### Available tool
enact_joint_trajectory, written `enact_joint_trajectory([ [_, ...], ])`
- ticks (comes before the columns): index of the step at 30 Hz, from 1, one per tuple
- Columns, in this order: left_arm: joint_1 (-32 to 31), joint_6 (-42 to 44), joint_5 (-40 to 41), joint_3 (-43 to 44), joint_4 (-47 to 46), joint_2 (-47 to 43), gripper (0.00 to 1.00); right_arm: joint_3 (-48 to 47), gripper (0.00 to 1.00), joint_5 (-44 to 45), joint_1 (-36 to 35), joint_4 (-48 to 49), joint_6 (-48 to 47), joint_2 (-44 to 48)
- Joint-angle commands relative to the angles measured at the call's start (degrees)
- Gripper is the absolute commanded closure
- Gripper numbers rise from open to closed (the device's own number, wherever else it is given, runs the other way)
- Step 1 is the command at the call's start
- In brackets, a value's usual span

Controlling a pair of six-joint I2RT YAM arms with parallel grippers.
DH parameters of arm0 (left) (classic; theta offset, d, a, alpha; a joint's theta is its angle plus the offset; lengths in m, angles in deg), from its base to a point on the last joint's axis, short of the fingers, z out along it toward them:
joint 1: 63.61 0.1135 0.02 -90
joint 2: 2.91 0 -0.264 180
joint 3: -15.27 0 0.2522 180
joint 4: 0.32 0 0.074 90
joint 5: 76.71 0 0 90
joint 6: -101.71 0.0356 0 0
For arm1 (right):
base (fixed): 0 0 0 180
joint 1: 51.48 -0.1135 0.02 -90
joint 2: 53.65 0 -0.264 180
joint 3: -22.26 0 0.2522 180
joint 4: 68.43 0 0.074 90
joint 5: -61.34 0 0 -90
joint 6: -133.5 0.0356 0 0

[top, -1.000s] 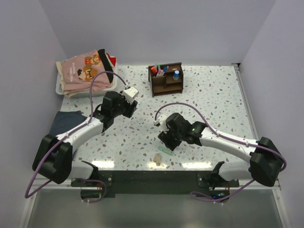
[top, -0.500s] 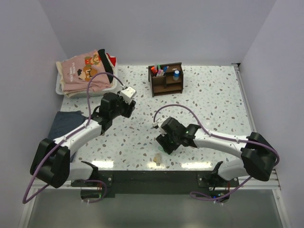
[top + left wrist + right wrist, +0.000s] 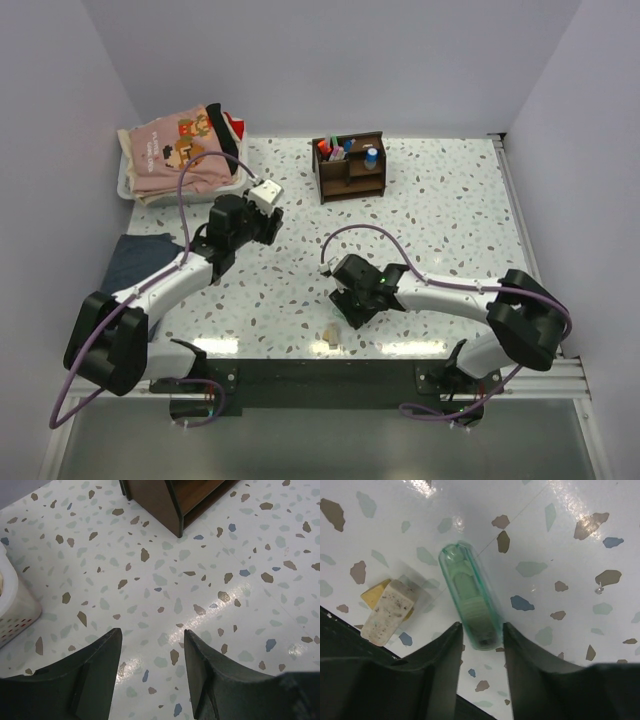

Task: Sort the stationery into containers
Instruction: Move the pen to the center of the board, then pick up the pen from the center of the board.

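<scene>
A mint green marker (image 3: 470, 595) lies flat on the speckled table near the front edge. My right gripper (image 3: 481, 630) is low over it, open, with one finger on each side of the marker's near end. In the top view the right gripper (image 3: 353, 310) hides the marker. The dark brown wooden organizer (image 3: 350, 166) stands at the back middle with several pens upright in it. Its lower corner shows in the left wrist view (image 3: 170, 500). My left gripper (image 3: 152, 640) is open and empty above bare table, left of centre in the top view (image 3: 265, 222).
A beige and yellow eraser (image 3: 387, 611) lies just left of the marker, near the front edge in the top view (image 3: 330, 338). A white tray of folded clothes (image 3: 175, 150) stands back left, its wall in the left wrist view (image 3: 10, 605). A dark cloth (image 3: 140, 255) lies at the left.
My right gripper has moved down over the mint green marker, which is now covered in the top view. My left gripper has barely moved.
</scene>
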Motion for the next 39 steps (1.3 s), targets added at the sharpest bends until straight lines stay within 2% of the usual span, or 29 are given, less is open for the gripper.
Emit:
enact_joint_trajectory([
  [1,0.66,-1.47,0.08,-0.98,-4.35,-1.05,0.42,0.3,0.67,3.81,-0.27,0.69,2.48,-1.49],
  [2,0.75,-1.65,0.0,-0.99,-4.44,-0.96,0.42,0.39,0.7,4.25,-0.27,0.96,2.48,-1.66],
  [5,0.83,-2.09,-0.35,-0.9,-5.14,-0.69,0.42,0.48,0.68,5.49,-0.18,1.66,2.57,-2.28],
  [8,1.01,-2.35,-0.62,-0.55,-5.58,-0.34,0.42,-0.4,0.73,6.45,0.34,1.67,1.7,-2.54],
  [10,1.18,-2.35,-0.79,-0.37,-5.93,-0.17,0.42,-1.89,0.73,8.29,1.22,2.28,0.12,-2.54],
  [17,2.06,-3.32,-2.46,0.86,-6.2,0.71,0.42,-8.31,0.73,10.33,11.22,6.06,-4.28,-7.98],
  [19,2.06,-3.4,-2.9,1.3,-6.29,0.98,0.42,-9.45,0.67,10.15,11.86,6.41,-5.25,-8.69],
  [20,2.06,-3.32,-3.08,1.39,-6.29,1.06,0.42,-9.54,0.56,10.32,11.86,6.5,-5.34,-8.78],
  [21,2.15,-3.32,-3.08,1.47,-6.29,1.06,0.42,-9.46,0.51,10.06,11.95,6.24,-4.82,-8.43],
  [23,2.15,-3.14,-3.08,1.65,-6.11,0.98,0.42,-8.41,0.45,9.45,11.86,5.71,-4.37,-7.47],
  [27,2.15,-3.23,-2.99,1.65,-5.58,0.71,0.42,-5.07,0.43,9.18,11.33,4.13,-4.37,-4.66],
  [33,2.15,-4.46,-3.61,0.51,-6.37,0.62,0.42,-4.97,0.44,9.44,11.42,5.62,-4.46,-4.91],
  [39,2.15,-4.55,-4.31,0.86,-5.76,0.71,0.42,-5.94,0.48,10.5,11.51,4.48,-5.77,-4.04],
])
